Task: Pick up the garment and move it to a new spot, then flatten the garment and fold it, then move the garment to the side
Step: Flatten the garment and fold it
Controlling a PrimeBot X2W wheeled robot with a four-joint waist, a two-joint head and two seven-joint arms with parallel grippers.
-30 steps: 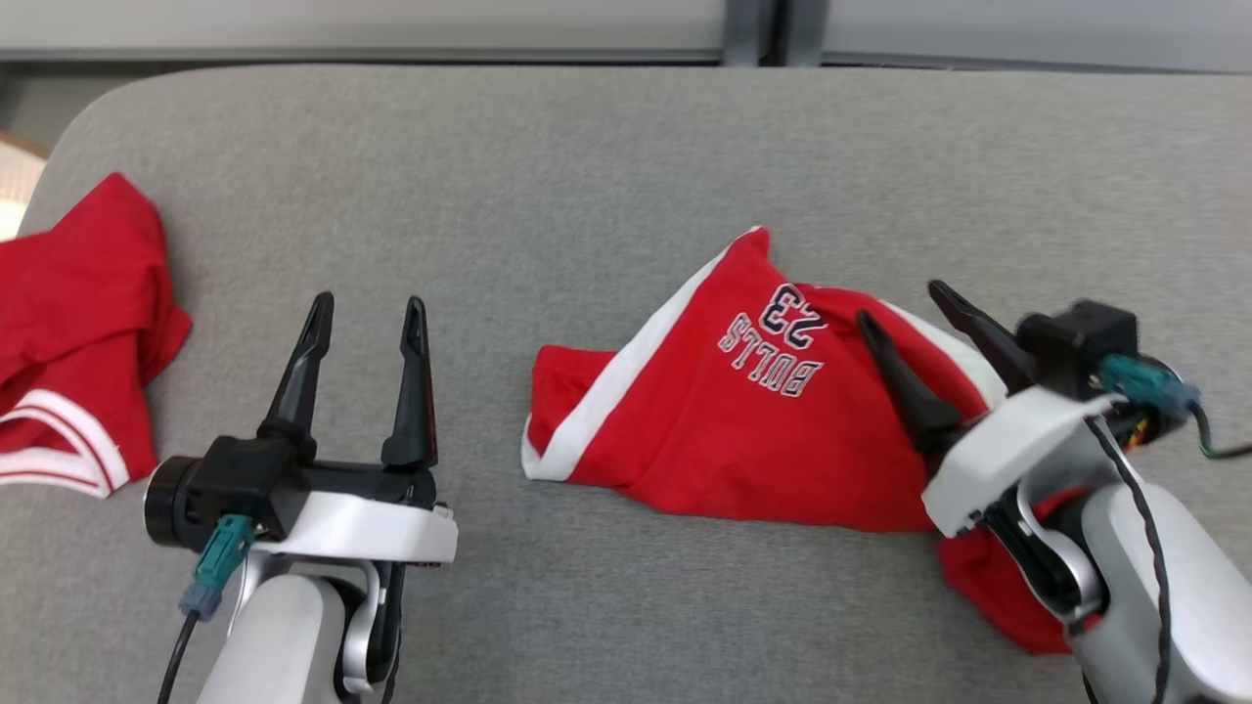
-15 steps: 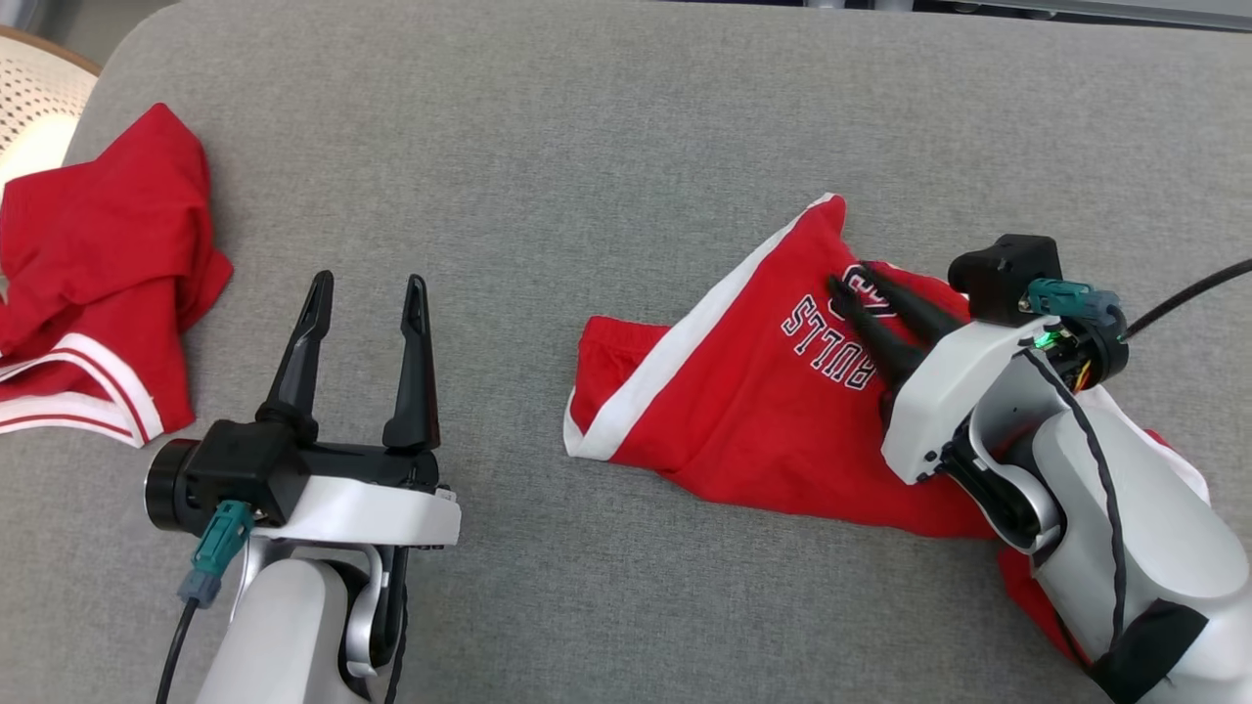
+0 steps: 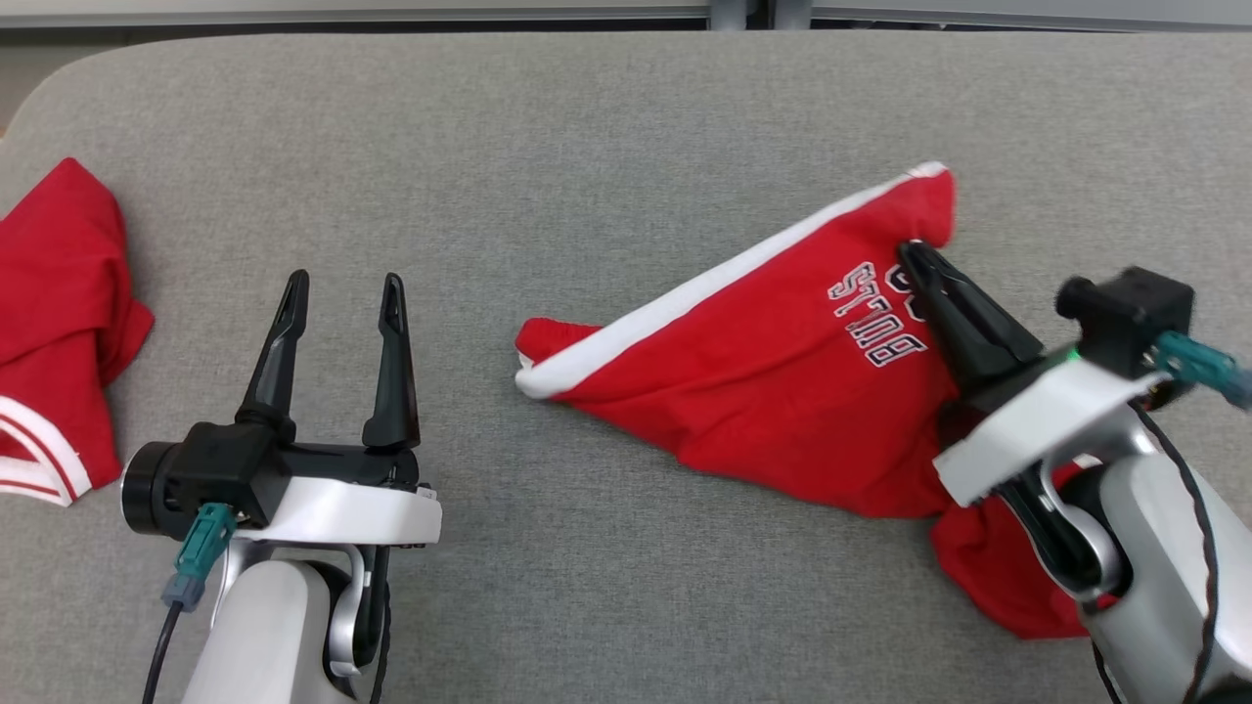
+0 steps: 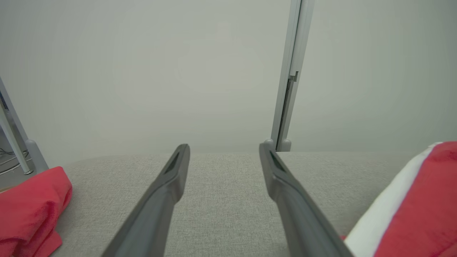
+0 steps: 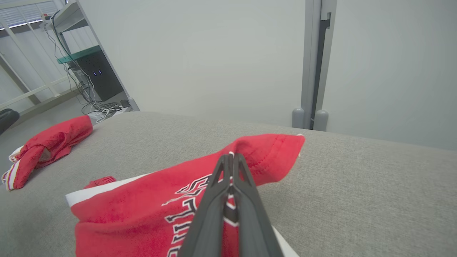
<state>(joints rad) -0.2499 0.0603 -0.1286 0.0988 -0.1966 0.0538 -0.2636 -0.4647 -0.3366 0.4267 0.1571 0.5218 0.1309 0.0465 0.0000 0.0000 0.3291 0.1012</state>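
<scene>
At the frame's left edge a second red garment point(image 3: 49, 323) lies crumpled near the table's point(image 3: 587, 147) rounded upper-left corner. The left hand point(image 3: 337, 293) hovers lower left, fingers spread. Open grey surface runs through the centre and along the top edge. The garment point(image 3: 763, 391) sprawls centre-right, its white trim point(image 3: 724, 284) slanting upward. The right hand point(image 3: 915, 256) is pressed together, pinching its upper-right part beside the lettering.

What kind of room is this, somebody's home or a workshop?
Probably a lab or test room, not a home: a grey padded worktable, plain partition panels joined by a metal post, and a dark computer box with loose cables on the floor.
</scene>
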